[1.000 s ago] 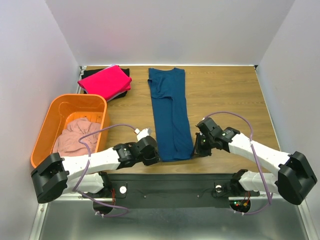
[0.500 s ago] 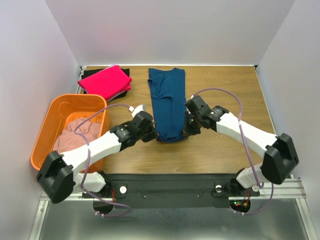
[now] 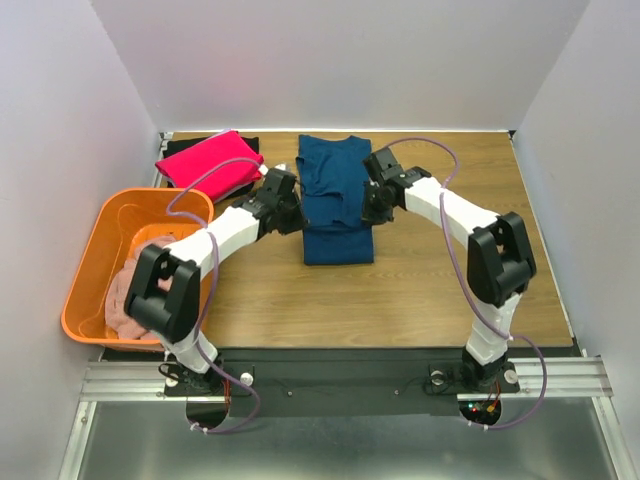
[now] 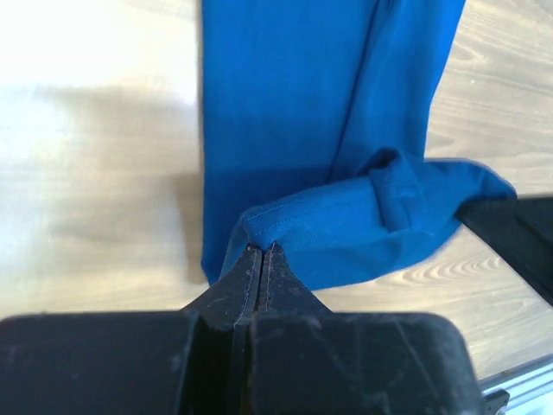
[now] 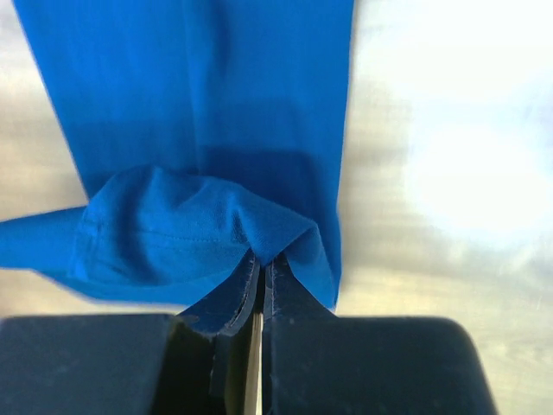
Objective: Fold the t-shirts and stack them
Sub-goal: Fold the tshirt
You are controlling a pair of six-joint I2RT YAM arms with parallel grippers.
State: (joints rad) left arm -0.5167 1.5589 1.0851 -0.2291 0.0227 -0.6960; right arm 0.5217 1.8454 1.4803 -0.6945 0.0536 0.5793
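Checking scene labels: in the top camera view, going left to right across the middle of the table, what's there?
orange basket → left gripper → blue shirt → right gripper. The pink shirt is left out because it overlaps the basket sideways.

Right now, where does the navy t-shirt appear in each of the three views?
Top external: navy t-shirt at the far centre of the table, half folded.
Left wrist: fills the upper middle, hem pinched at bottom centre.
Right wrist: fills the upper left, hem pinched at bottom centre.
Shared landmark: the wooden table beside the cloth.
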